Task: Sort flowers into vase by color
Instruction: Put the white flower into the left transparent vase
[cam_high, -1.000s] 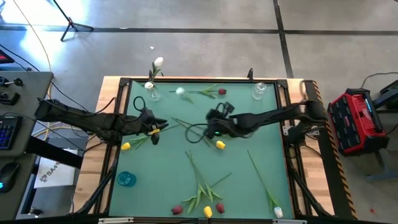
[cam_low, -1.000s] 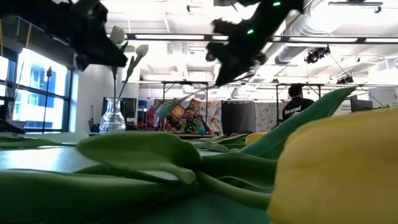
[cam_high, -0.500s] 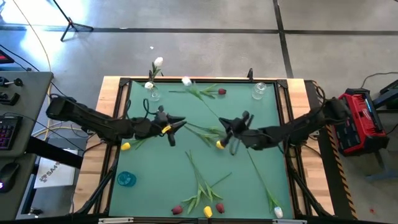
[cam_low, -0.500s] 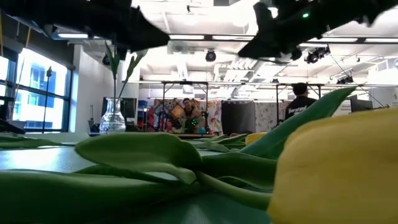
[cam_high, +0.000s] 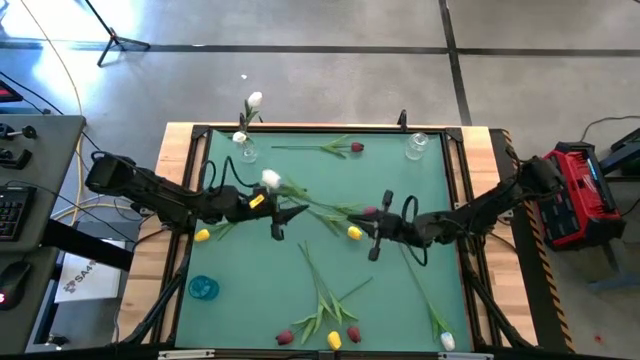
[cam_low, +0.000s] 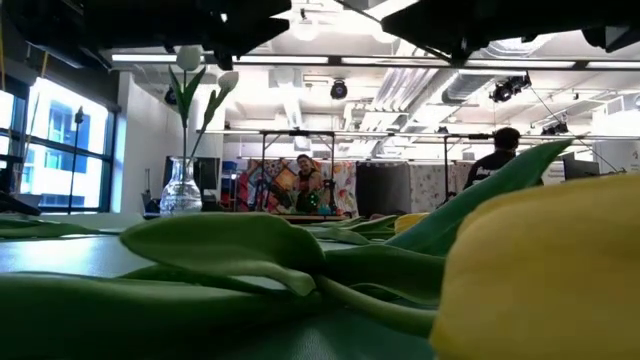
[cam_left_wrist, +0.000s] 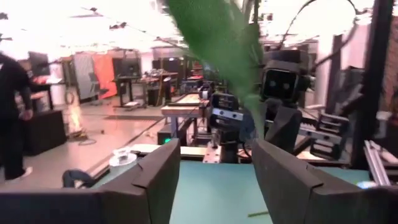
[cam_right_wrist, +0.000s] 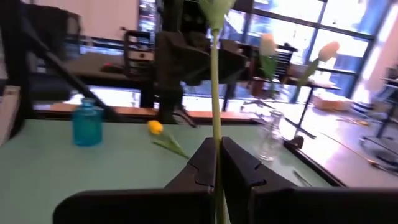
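My right gripper (cam_high: 368, 226) is shut on a white tulip. The tulip's head (cam_high: 270, 180) sits over my left arm, and its stem (cam_high: 322, 205) runs across the middle of the table. My left gripper (cam_high: 285, 218) faces it from the left, open; one green leaf (cam_left_wrist: 217, 56) of the tulip hangs before its gap (cam_left_wrist: 214, 162). A glass vase (cam_high: 245, 151) at the far left holds white tulips (cam_high: 254, 100). Loose tulips lie flat on the green mat: yellow (cam_high: 353, 232), yellow (cam_high: 203, 235), dark red (cam_high: 357, 147). My right gripper pinches the white tulip's thin stem (cam_right_wrist: 216, 140) between its two shut fingers, toward the stem's end away from the head. The fingers come level from the table's right. The stem runs on ahead of them toward my left arm, clear of the table. My left gripper: I cannot tell whether the leaf touches a finger (cam_left_wrist: 283, 168).
An empty glass vase (cam_high: 416, 146) stands at the far right and a blue one (cam_high: 203, 288) at the near left. Several tulips lie bunched at the near edge (cam_high: 334, 340), with a white one (cam_high: 447, 342) near the right corner. A raised frame (cam_high: 470, 250) rims the mat.
Both grippers have tipped up from a downward slant to level. My right gripper has drawn back toward the table's right and near edges with the tulip; my left has gone toward the right. The tulip's head has swung from near the far edge to over my left arm.
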